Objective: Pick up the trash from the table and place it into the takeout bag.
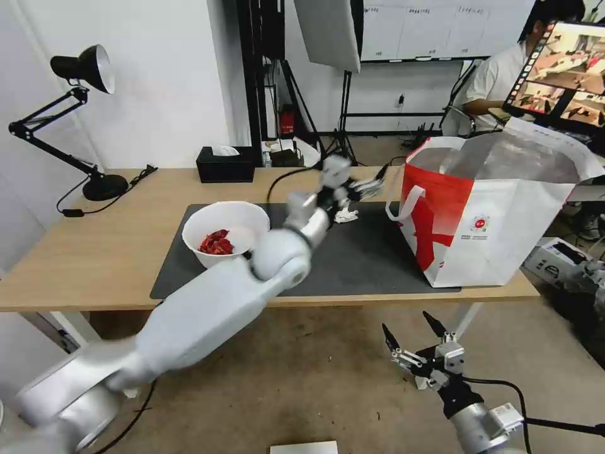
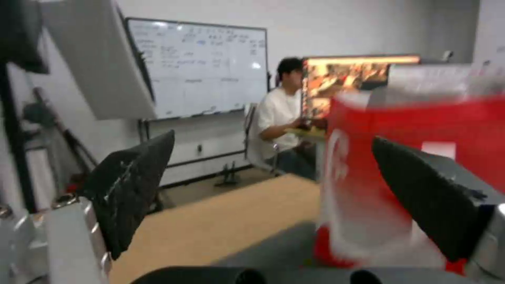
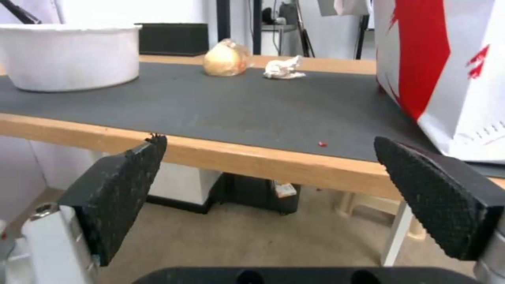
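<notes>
On the dark mat (image 1: pixel 353 265) of the table (image 1: pixel 94 252) stands a white bowl (image 1: pixel 225 233) with red scraps. A crumpled tissue (image 1: pixel 345 216) lies mid-mat. My left gripper (image 1: pixel 370 185) hovers above the tissue, close to the takeout bag's (image 1: pixel 498 208) red side. In the left wrist view that gripper (image 2: pixel 274 173) is open and empty, facing the red panel (image 2: pixel 421 130). My right gripper (image 1: pixel 413 331) hangs open below the table's front edge. The right wrist view shows its gripper (image 3: pixel 268 177), the bowl (image 3: pixel 68 55), a small yellowish bun in a plastic bag (image 3: pixel 226 58), the tissue (image 3: pixel 284 68) and the bag (image 3: pixel 447 67).
A black tissue box (image 1: pixel 225 164) and a black desk lamp (image 1: pixel 88 126) stand at the table's back left. A box (image 1: pixel 558 258) lies on the floor right of the bag. A light stand and a monitor are behind the table.
</notes>
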Controlling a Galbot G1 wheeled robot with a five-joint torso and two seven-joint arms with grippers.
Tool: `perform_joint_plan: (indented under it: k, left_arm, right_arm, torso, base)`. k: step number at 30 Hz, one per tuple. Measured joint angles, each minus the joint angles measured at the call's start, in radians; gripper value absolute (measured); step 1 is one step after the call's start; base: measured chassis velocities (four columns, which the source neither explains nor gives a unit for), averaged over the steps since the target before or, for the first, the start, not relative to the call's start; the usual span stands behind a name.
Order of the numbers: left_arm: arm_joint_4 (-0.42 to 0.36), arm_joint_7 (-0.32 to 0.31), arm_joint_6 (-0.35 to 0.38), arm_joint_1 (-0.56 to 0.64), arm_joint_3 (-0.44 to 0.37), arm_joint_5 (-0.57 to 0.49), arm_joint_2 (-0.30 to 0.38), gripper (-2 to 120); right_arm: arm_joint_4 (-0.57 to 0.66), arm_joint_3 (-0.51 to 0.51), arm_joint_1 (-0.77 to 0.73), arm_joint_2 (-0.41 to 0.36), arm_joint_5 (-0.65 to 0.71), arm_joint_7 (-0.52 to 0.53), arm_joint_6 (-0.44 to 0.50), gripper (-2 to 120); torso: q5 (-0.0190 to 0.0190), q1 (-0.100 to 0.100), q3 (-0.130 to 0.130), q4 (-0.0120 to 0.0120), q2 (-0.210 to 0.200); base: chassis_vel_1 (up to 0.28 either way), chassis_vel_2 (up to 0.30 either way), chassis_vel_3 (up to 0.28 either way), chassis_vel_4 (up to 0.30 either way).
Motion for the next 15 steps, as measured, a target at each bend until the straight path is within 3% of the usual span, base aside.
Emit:
perform_joint_plan:
  k: [5,7,9,12,13,15]
  left_arm:
    - [-0.061,0.018,-0.007,0.127,-0.081,0.027,0.077,100]
    - [-0.1,0.044,-0.023,0.246,-0.173,0.041,0.136,100]
    - [-0.108,0.048,-0.025,0.275,-0.197,0.042,0.146,100]
    - [-0.161,0.074,-0.036,0.441,-0.354,0.046,0.181,100]
    - [-0.161,0.074,-0.036,0.441,-0.354,0.046,0.181,100]
    - [-0.197,0.079,-0.043,0.539,-0.436,0.056,0.2,100]
  right_arm:
    - [-0.008,-0.013,0.012,-0.004,0.001,0.0,0.0,100]
    - [-0.016,-0.023,0.024,-0.006,-0.002,-0.002,0.0,100]
    - [-0.017,-0.026,0.027,-0.008,-0.002,-0.002,0.0,100]
    - [-0.023,-0.037,0.043,-0.018,-0.003,-0.004,0.0,100]
    - [-0.023,-0.037,0.043,-0.018,-0.003,-0.004,0.0,100]
    - [-0.03,-0.047,0.049,-0.02,-0.004,-0.006,0.0,100]
  torso:
    - [0.0003,0.0,0.0,0.0001,0.0]
    - [0.0004,0.0,0.0,-0.0001,0.0]
    - [0.0006,0.0,0.0,-0.0001,0.0]
    - [0.0006,0.0,0.0,-0.0001,0.0]
    - [0.0006,0.0,0.0,-0.0001,0.0]
    - [0.0004,0.0,0.0,-0.0001,0.0]
  base:
    - [0.0,0.0,0.0,0.0]
    - [0.0,0.0,0.0,0.0]
    - [0.0,0.0,0.0,0.0]
    - [0.0,0.0,0.0,0.0]
    - [0.0,0.0,0.0,0.0]
    - [0.0,0.0,0.0,0.0]
